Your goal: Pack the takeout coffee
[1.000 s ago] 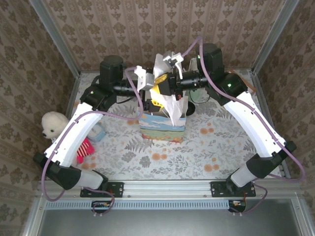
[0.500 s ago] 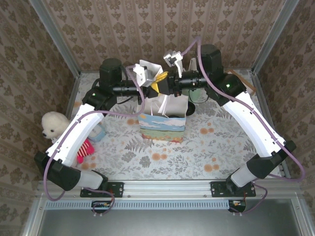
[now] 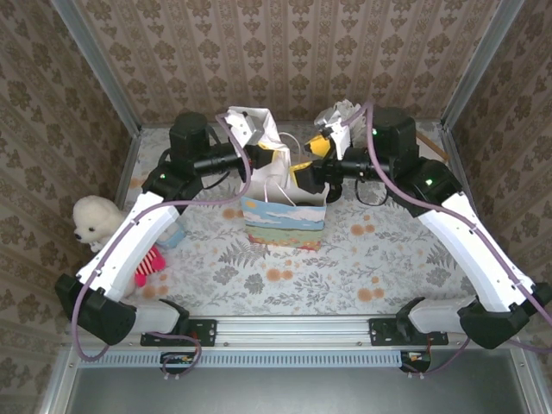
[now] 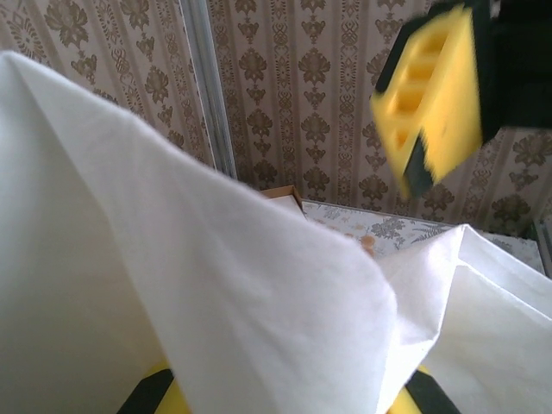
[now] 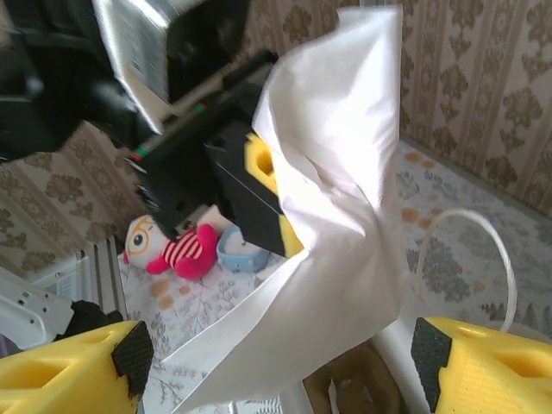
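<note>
Bench [image 3: 388, 259] covered in floral-print cloth, patterned walls on three sides. Landmark: paper bag [image 3: 285, 226] with a landscape print, standing upright and open-mouthed about mid-bench. Left arm [image 3: 129, 237] reaches in from the bag's left and right arm [image 3: 470, 241] from the bag's right; both wrists meet over the bag's rear edge. A white sheet [image 5: 345, 172] rises out of the bag's mouth, up past its rear edge, creased and folded over at the top. White plush toy [image 3: 89, 220] sits well to the bag's left, against the side wall. Left hand [image 5: 274, 200] is above the bag's rear left corner, jaws closed tight, yellow fingers [image 5: 259, 162] pinching the white sheet. Right hand [image 5: 274, 358] is above the bag's mouth on its right side, jaws spread wide; the sheet hangs in front of the fingertips with neither pad pressing it, nothing held. Red-striped doll [image 3: 148, 263] lies to the bag's left, just beside the plush. Blue bowl [image 3: 172, 233] sits between doll and bag, nearer the doll. The bag's thin white handle [image 5: 483, 250] loops up at the bag's rim. Takeout coffee: place relative to the bag, cannot tell.
</note>
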### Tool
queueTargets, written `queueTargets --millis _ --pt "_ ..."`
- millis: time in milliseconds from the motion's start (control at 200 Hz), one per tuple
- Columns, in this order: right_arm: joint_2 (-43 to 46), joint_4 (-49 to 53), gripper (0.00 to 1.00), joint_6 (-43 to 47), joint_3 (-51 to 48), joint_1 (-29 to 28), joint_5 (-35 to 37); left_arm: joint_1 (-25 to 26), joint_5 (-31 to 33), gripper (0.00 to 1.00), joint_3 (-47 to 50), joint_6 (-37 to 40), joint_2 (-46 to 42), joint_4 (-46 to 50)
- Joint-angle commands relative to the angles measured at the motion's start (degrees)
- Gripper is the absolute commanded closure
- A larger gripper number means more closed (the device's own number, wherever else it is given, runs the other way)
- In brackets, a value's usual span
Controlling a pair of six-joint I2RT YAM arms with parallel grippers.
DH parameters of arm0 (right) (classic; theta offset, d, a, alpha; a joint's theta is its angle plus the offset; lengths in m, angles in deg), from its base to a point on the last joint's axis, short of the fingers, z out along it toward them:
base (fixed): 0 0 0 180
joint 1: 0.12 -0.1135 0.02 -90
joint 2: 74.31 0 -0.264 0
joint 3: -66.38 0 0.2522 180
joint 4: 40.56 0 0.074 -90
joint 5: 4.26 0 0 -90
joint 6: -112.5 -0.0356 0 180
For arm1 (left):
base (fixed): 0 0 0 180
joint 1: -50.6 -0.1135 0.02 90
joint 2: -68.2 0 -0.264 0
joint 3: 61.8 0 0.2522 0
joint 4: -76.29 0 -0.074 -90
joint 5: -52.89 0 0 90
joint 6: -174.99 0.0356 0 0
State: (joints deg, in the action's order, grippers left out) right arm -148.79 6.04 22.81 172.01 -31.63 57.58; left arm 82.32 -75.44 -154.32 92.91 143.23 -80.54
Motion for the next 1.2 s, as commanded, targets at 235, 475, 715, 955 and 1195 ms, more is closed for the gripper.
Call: queueTargets --millis 235,475,715,955,1195 --pt "-8.8 -7.3 0.32 -1.7 1.8 -0.3 -4.3 3.1 9.7 0.95 2.0 -7.1 -2.4 -1.7" --pt "-9.9 -5.0 0.71 0.6 2.1 -1.0 -2.1 3.3 9.7 0.93 2.5 -9.3 -2.5 -1.8" --pt "-7.1 4.0 1.0 10.6 2.3 -0.6 7.3 2.6 4.4 0.66 6.1 -10.3 -7.0 0.1" --pt "-5.6 17.1 1.0 26.9 4.1 0.3 3.1 -1.8 13.3 0.07 13.1 -11.5 -18.3 1.1" --pt "-12.4 36.1 1.0 35.3 14.9 1.0 3.2 -9.4 35.6 0.0 14.0 -27.0 -20.5 9.3"
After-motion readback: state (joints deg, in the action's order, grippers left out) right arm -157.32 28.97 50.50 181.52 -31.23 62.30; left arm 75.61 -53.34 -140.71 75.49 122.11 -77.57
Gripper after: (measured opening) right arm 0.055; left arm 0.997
